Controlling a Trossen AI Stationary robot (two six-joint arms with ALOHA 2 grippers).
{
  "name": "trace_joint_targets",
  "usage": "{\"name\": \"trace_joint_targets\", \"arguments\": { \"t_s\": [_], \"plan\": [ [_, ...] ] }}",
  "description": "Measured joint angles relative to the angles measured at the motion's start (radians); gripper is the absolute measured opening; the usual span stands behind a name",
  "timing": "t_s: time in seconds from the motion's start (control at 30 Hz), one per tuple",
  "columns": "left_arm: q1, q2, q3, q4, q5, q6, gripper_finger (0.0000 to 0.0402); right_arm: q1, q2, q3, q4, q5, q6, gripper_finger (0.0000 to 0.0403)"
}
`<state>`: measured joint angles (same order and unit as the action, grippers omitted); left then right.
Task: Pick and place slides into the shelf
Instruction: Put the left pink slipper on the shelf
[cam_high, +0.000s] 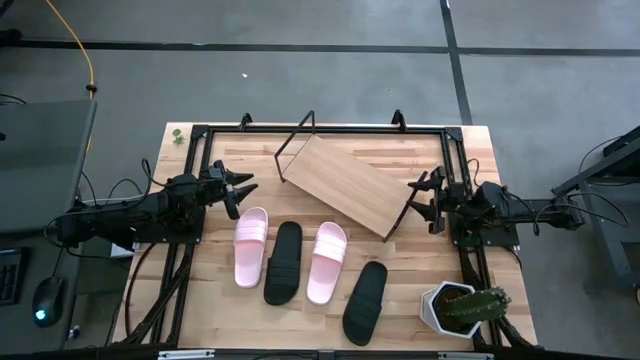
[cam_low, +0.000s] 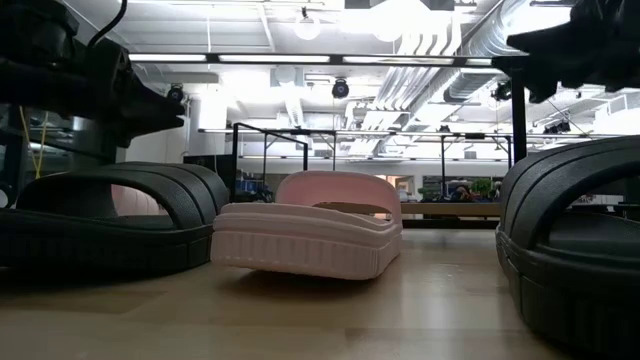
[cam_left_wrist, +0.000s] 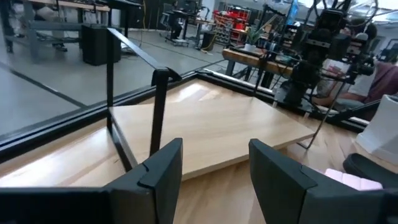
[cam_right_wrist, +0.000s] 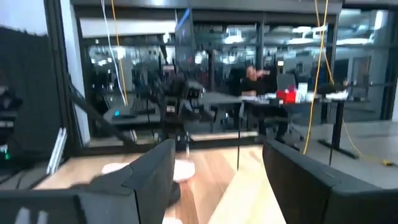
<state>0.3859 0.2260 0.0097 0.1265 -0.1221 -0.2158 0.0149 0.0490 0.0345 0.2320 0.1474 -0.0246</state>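
Shelf (cam_low: 440, 209) largely behind slides (cam_low: 310, 235)

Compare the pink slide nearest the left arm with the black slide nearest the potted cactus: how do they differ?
The pink slide is pale; the black slide is dark. The pink slide lies nearly straight along the table's depth, while the black slide is angled. The pink slide sits beside another black slide; the black one lies apart, toward the front. Both rest on the tabletop, off the shelf.
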Motion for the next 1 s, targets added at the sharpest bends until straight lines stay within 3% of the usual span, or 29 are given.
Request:
{"name": "trace_joint_targets", "arguments": {
  "t_s": [0.3, 0.5, 0.73, 0.9, 1.0],
  "plan": [
    [0.000, 0.000, 0.032, 0.081, 0.141, -0.001, 0.0168, 0.000, 0.000, 0.001, 0.176, 0.002, -0.035, 0.0233],
    [0.000, 0.001, 0.199, -0.091, 0.168, 0.054, 0.0168, 0.000, 0.000, 0.007, 0.264, 0.020, -0.054, 0.0233],
    [0.000, 0.029, 0.383, -0.335, 0.201, 0.145, 0.0168, 0.000, 0.019, 0.189, 0.022, 0.069, -0.045, 0.0233],
    [0.000, 0.059, 0.419, -0.369, 0.326, 0.176, 0.0168, 0.000, 0.095, 0.336, -0.134, 0.056, -0.039, 0.0233],
    [-0.001, 0.079, 0.423, -0.350, 0.393, 0.180, 0.0168, 0.000, 0.155, 0.386, -0.136, 0.032, -0.044, 0.0233]
  ]
}}
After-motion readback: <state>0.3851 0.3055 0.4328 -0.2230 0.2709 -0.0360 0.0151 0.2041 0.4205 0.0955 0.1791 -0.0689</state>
